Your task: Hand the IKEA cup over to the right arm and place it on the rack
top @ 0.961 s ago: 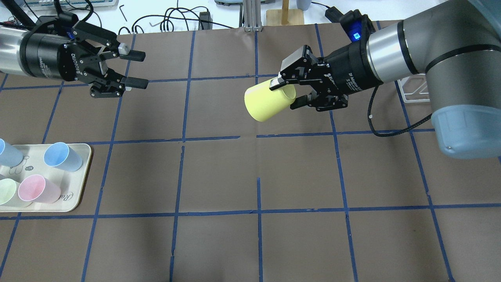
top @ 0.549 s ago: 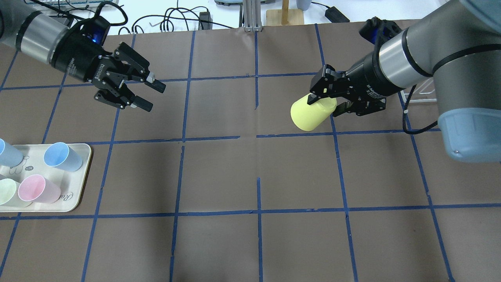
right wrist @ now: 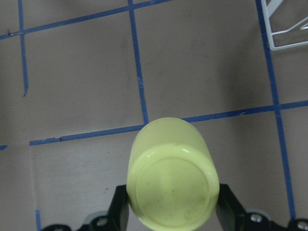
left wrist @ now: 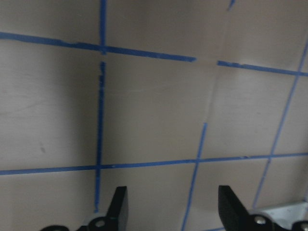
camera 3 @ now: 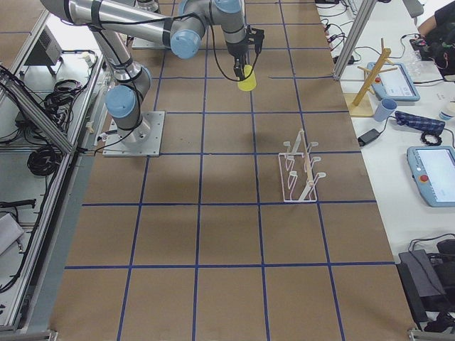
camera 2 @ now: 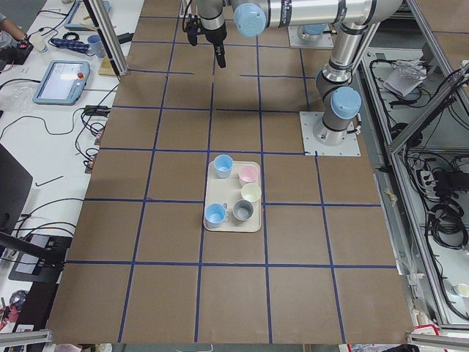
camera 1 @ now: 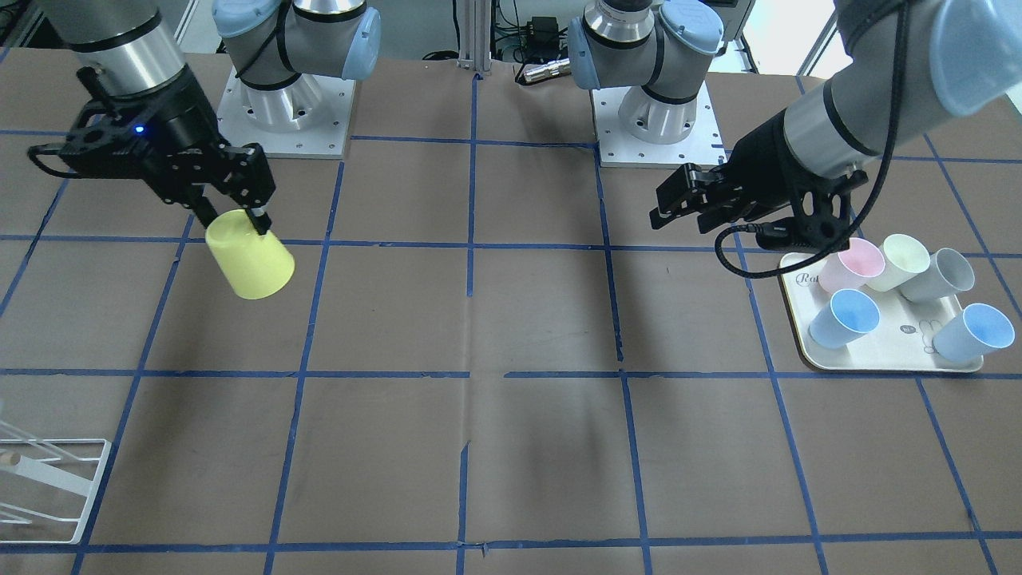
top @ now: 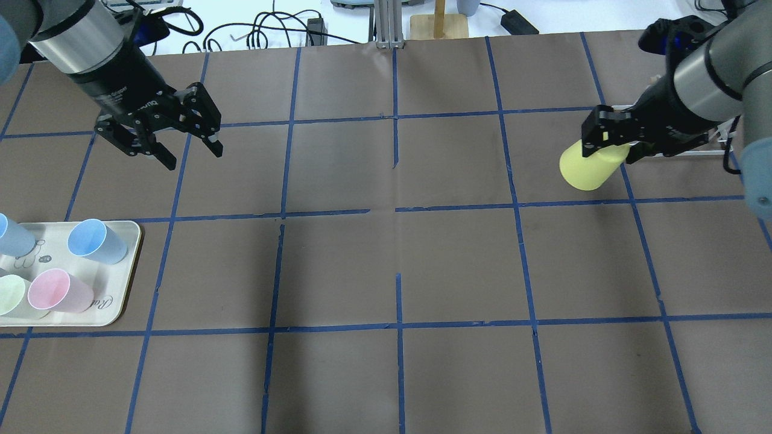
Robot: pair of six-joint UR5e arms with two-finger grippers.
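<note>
The yellow IKEA cup (top: 586, 170) is held in my right gripper (top: 610, 154), which is shut on it near its base. The cup's mouth points away from the gripper, tilted down, above the table. It also shows in the front view (camera 1: 251, 265) and in the right wrist view (right wrist: 173, 175), base toward the camera. The white wire rack (camera 3: 298, 174) stands just beyond the right gripper; one corner of it shows in the right wrist view (right wrist: 284, 26). My left gripper (top: 193, 155) is open and empty at the far left, with only table under it (left wrist: 173, 204).
A cream tray (top: 123, 283) with several pastel cups sits at the table's left edge, near the left arm (camera 1: 878, 355). Brown paper with blue tape lines covers the table. A wooden stand (camera 3: 370, 78) and cables lie past the far edge.
My right arm has carried the yellow cup rightward toward the rack. My left gripper has turned from pointing right to pointing downward, and it stays open and empty.
</note>
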